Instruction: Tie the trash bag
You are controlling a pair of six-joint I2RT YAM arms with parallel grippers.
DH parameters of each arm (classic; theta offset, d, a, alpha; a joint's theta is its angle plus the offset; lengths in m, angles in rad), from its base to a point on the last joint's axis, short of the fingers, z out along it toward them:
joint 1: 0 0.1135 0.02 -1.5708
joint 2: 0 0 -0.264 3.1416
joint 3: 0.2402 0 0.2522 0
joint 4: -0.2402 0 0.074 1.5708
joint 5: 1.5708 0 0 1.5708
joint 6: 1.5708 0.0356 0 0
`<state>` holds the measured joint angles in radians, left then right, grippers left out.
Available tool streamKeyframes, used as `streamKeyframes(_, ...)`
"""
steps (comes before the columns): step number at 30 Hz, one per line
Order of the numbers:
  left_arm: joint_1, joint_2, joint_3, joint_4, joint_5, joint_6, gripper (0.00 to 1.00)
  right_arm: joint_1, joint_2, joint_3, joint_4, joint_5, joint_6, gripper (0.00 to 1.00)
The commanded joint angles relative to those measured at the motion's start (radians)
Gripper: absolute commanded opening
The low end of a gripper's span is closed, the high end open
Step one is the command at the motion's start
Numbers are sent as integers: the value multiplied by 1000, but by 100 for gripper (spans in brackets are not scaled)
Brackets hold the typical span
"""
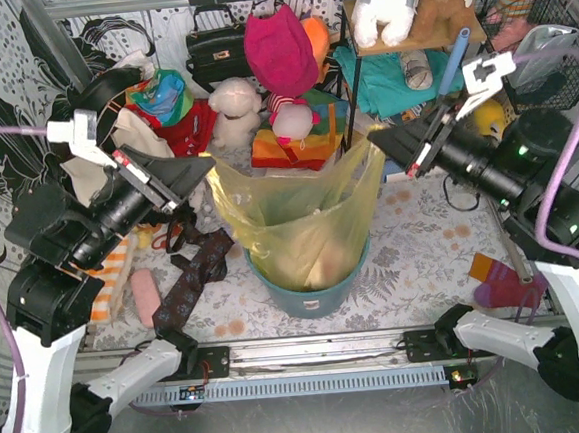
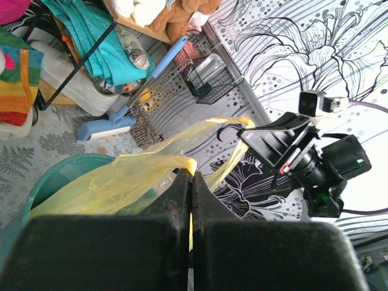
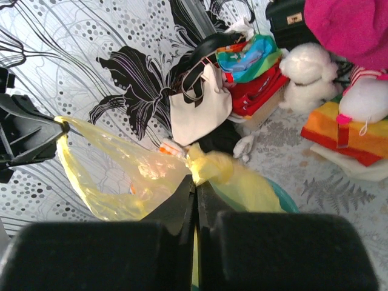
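The trash bag point(image 1: 295, 216) stands inside the teal bin point(image 1: 311, 300). Above the bin, the left fingers point(image 1: 207, 169) and the right fingers point(image 1: 375, 141) each pinch one opposite corner of the bag's rim.

Left arm point(image 1: 80, 233) and right arm point(image 1: 527, 173) raised, forearms angled inward toward each other. Left gripper point(image 1: 205, 167): jaws pressed together, pinching one rim corner of the trash bag point(image 1: 300, 216). Right gripper point(image 1: 376, 141): clamped likewise on the opposite corner (wrist views show no gap). Tips well apart, at similar height.
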<state>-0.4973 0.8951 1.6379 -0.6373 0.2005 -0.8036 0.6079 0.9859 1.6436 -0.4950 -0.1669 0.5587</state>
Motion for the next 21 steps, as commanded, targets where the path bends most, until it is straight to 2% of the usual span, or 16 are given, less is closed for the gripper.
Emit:
streamKeyframes(1, 2, 122, 189, 53, 13, 75, 0, -1, 122, 280, 45, -85, -57, 0)
streamKeyframes(3, 2, 162, 256, 61, 33, 83, 0, -2, 163, 364, 47, -143, -45, 0)
streamKeyframes(5, 2, 169, 259, 80, 31, 85, 0, -1, 159, 362, 52, -174, -28, 0)
streamKeyframes(10, 2, 130, 106, 171, 54, 62, 0, -2, 32, 55, 136, -162, 12, 0)
streamKeyframes(14, 3, 140, -13, 252, 118, 32, 0, -2, -10, -57, 176, -138, 28, 0)
streamKeyframes(16, 4, 177, 29, 244, 126, 46, 0, -1, 18, -13, 173, -127, 12, 0)
streamKeyframes(21, 12, 319, 350, 161, 138, 103, 0, -2, 195, 315, 120, -183, -42, 0)
